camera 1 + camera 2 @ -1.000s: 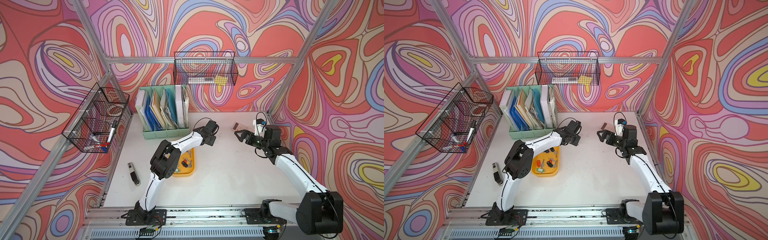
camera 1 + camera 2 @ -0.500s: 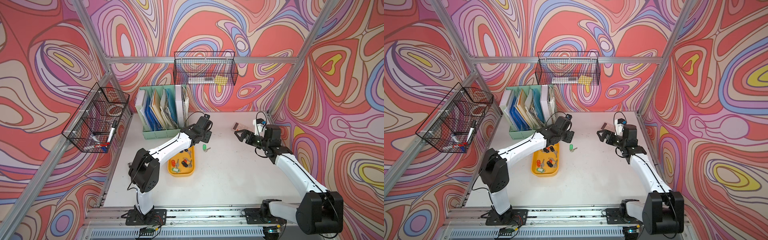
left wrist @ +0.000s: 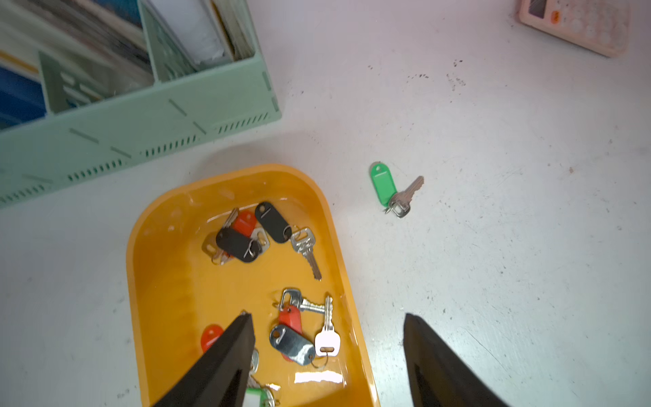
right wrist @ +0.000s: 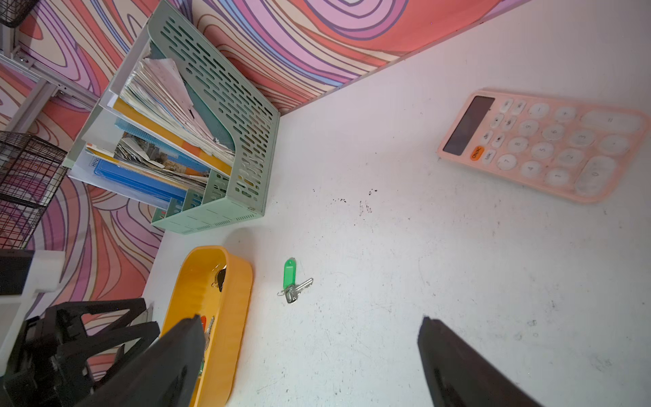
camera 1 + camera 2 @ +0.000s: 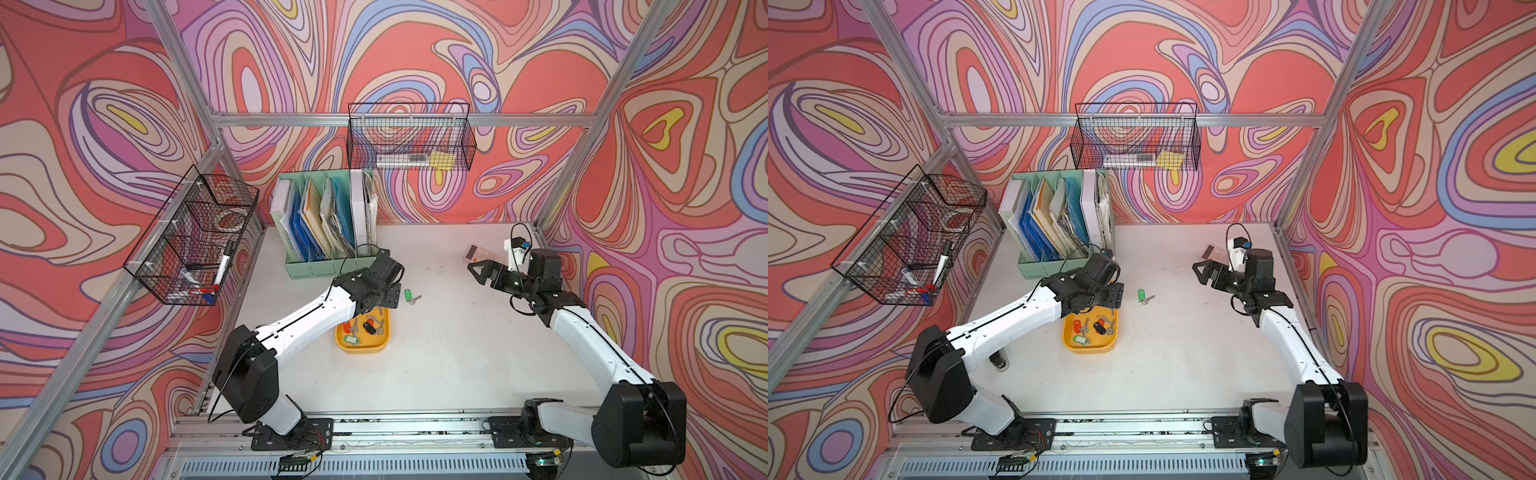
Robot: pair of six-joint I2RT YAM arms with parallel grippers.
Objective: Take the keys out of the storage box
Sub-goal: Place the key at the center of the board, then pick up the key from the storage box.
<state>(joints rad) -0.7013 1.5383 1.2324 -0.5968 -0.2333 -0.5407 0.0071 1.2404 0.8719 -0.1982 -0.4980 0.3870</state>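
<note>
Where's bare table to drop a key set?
Widest bare patch: white tabletop between the shallow yellow plastic tray and the right arm. Smaller one between the green-tagged key set and pink calculator. Crowded: between tray and mint-green file holder, under the left tool.

Lab cell: aluminium frame [image 5: 374, 119], patterned walls [image 5: 415, 62]

The left arm [image 5: 307, 316] stretches from its front base diagonally toward the middle, its wrist bent so that the left gripper [image 3: 327, 317] points down, jaws apart with nothing between them. The right arm [image 5: 582, 332] runs from its base along the right side toward the back, and the right gripper [image 4: 311, 320] is turned inward toward the centre, jaws spread wide and empty.
</note>
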